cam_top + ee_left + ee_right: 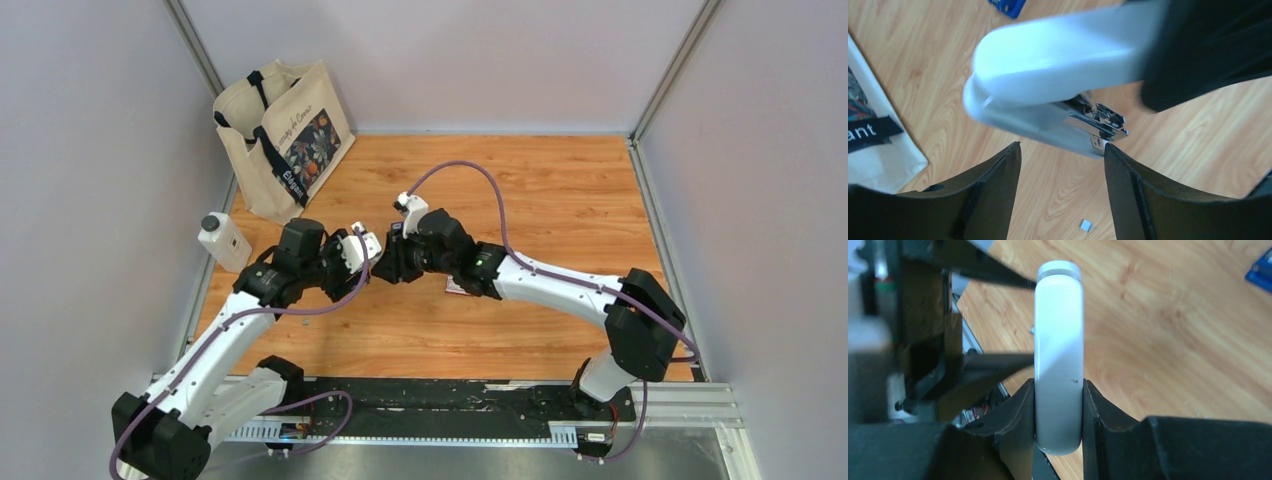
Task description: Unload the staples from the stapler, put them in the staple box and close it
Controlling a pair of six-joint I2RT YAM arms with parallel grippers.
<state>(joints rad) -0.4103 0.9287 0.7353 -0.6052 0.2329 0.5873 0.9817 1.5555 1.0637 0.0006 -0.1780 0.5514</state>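
From above, your left gripper [362,250] and right gripper [393,262] are meeting mid-frame. Left wrist: the gripper is standing spread under the stapler [1048,65], upper centre; aim squarely at its metal magazine [1098,122]. Right wrist: the gripper is pinching the stapler, centre frame.

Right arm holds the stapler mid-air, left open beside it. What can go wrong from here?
The right gripper pinches the stapler near one end only; a tug on its exposed metal part may twist it loose.
The left gripper, open, sits very close to the right one; they may collide.
Anything freed drops to the table.
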